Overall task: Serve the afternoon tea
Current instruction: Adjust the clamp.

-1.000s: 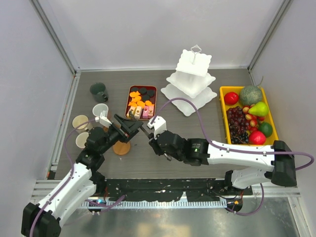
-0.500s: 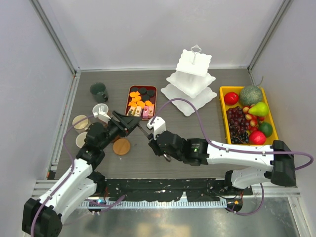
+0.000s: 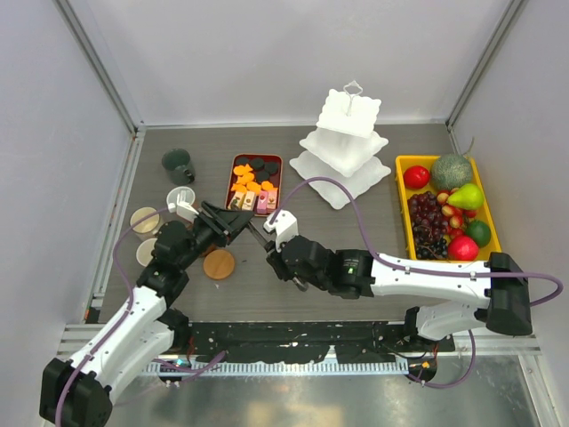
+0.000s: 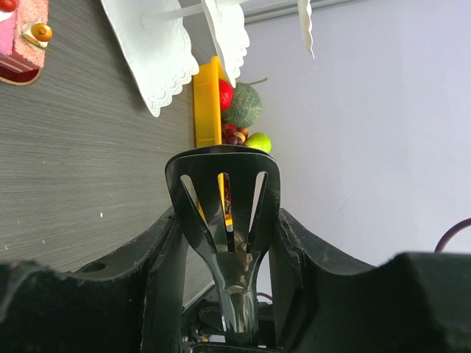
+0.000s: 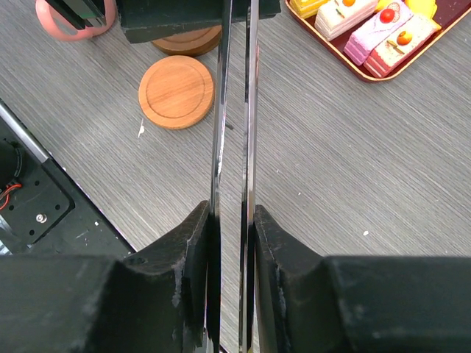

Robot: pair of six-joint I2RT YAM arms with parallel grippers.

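- One second on, your left end effector has drawn its fingers in from a wide spread to roughly half that gap. Its arm has pulled back toward the mugs, baring the whole round brown coaster it partly covered.
- Your right end effector has barely shifted. The sweets, the white three-tier stand and the mugs lie where they were.
- In the left wrist view, the fingers flank the slotted head of the metal tongs. They grip it.
- In the right wrist view, your right end effector is clamped on the tongs' two blades. The blades are squeezed nearly together and run forward toward the left end effector.
- The tongs span the short gap between both end effectors above the worktop.
- The sweets sit in the dark red tray, just beyond the left end effector, with the pink-yellow ones at the near end closest to it.
- The stand rises well off to the far right of both end effectors.
- The dark green mug stands at the far left, and the cream mug is just left of the left end effector.
- The coaster lies flat on the worktop, just nearer you than the left end effector.
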